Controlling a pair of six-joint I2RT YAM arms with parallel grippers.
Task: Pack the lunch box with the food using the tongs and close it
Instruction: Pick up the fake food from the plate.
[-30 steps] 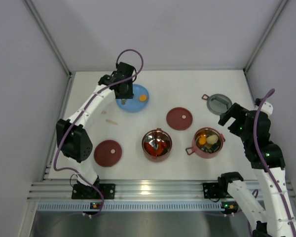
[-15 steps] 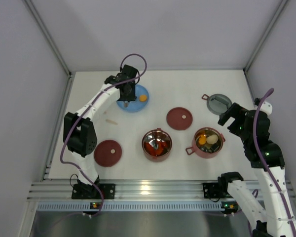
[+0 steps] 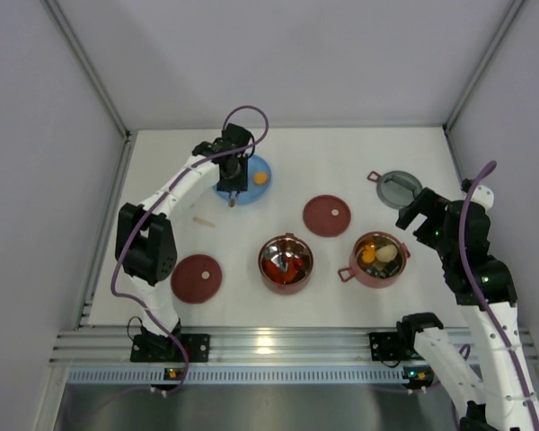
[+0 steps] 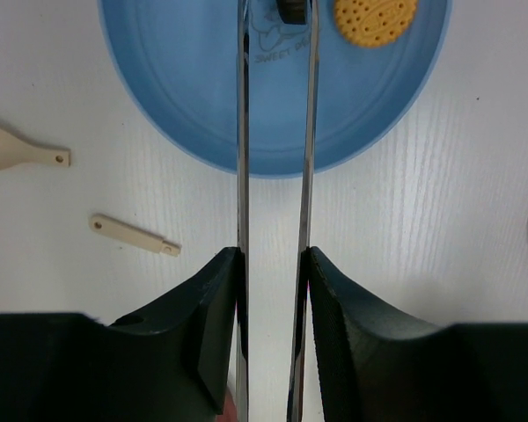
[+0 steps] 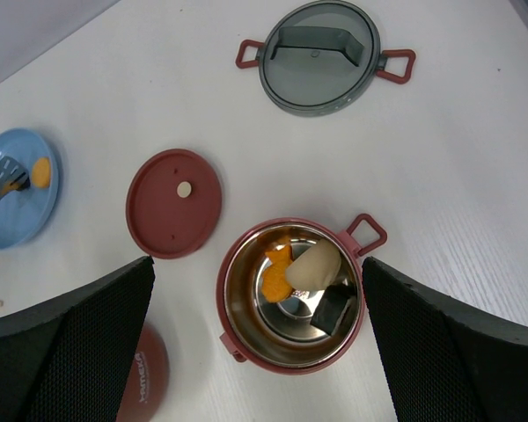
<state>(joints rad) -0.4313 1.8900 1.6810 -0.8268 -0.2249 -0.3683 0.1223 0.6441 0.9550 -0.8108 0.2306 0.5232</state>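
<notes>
My left gripper (image 4: pixel 273 264) is shut on the tongs (image 4: pixel 243 132). Their two silver blades reach up over the light-blue plate (image 4: pixel 185 88). A black piece of food (image 4: pixel 290 9) sits between the blade tips, and an orange biscuit (image 4: pixel 374 19) lies beside them. From above, the left gripper (image 3: pixel 232 175) hangs over the plate (image 3: pixel 256 164). The lunch box stands as two open bowls. One (image 3: pixel 286 263) holds red food. The other (image 5: pixel 290 299) holds an orange piece (image 5: pixel 277 272), a beige piece (image 5: pixel 321 264) and a black piece (image 5: pixel 330 308). My right gripper (image 5: pixel 257 264) is open above it, holding nothing.
Two maroon disc lids (image 3: pixel 327 215) (image 3: pixel 197 277) lie flat on the table. The grey red-handled top lid (image 3: pixel 400 189) lies at the back right. Two small beige sticks (image 4: pixel 22 154) (image 4: pixel 132 234) lie left of the plate. Walls close in the table's left, back and right.
The left arm has shifted a little right and towards the front over the plate, and the tong blades have closed slightly. The right arm has not moved.
</notes>
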